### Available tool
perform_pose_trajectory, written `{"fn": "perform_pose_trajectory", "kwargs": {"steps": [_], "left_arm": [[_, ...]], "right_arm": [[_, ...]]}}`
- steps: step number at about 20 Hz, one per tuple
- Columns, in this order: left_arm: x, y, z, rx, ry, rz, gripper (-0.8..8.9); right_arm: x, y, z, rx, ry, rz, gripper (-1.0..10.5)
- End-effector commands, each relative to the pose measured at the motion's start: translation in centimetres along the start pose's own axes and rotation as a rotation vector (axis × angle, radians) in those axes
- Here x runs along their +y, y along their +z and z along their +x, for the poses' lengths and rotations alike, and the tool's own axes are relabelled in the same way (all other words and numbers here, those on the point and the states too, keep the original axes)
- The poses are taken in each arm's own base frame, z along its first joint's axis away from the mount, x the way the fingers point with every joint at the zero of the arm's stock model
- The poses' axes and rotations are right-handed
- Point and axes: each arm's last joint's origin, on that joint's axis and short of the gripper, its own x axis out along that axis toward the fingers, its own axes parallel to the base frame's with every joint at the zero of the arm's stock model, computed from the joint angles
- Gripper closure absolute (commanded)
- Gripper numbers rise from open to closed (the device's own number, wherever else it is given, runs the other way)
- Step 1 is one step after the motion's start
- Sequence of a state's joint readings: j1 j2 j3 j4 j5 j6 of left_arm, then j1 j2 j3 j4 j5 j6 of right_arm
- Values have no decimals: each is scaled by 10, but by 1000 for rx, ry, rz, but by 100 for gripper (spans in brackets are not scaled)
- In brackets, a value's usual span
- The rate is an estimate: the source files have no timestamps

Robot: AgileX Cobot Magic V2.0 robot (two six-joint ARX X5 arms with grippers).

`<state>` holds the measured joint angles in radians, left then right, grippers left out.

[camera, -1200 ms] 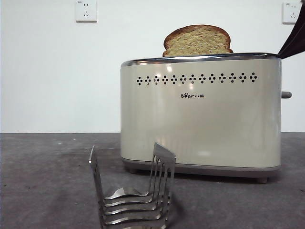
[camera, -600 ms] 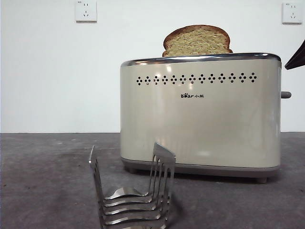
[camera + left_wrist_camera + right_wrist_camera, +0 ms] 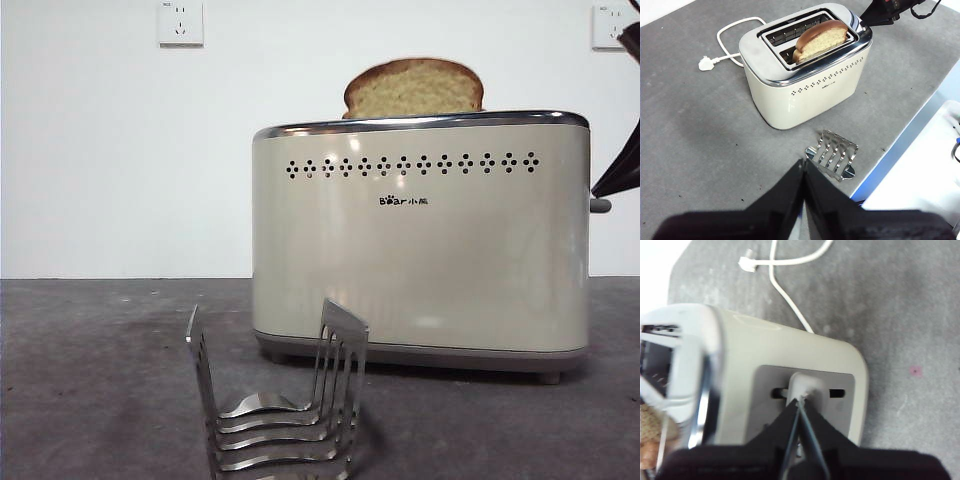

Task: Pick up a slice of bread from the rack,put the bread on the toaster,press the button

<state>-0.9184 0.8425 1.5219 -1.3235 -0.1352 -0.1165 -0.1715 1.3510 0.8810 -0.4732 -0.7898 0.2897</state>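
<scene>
The cream toaster (image 3: 420,250) stands mid-table, and the slice of bread (image 3: 413,88) sticks up out of its slot nearer the front camera. The left wrist view shows the toaster (image 3: 805,95) and the bread (image 3: 820,40) from above. The steel rack (image 3: 280,410) stands empty in front of the toaster. My right gripper (image 3: 610,180) is shut, with its tips pressing on the button (image 3: 600,205) at the toaster's right end. In the right wrist view the right gripper (image 3: 800,401) touches the button (image 3: 802,384). My left gripper (image 3: 803,164) is shut and holds nothing, hanging high above the rack (image 3: 832,157).
A white cable with its plug (image 3: 707,62) lies loose on the grey mat behind the toaster, and the same plug (image 3: 747,262) shows in the right wrist view. The mat's edge and a white surface (image 3: 935,165) lie beyond the rack. Two wall sockets (image 3: 180,22) sit high on the back wall.
My right gripper came down from the upper right onto the button. The button now sits slightly lower and the bread has sunk a little into the slot.
</scene>
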Motion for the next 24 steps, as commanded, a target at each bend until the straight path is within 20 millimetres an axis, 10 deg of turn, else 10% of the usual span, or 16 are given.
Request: {"fn": "perform_pose_trajectory", "kwargs": {"steps": [1, 24], "left_arm": [[0, 0, 1, 0, -1, -9, 822], [0, 0, 1, 1, -1, -16, 822]], "right_arm": [[-5, 1, 5, 15, -10, -8, 954], [-54, -8, 49, 205, -95, 149, 954]]}}
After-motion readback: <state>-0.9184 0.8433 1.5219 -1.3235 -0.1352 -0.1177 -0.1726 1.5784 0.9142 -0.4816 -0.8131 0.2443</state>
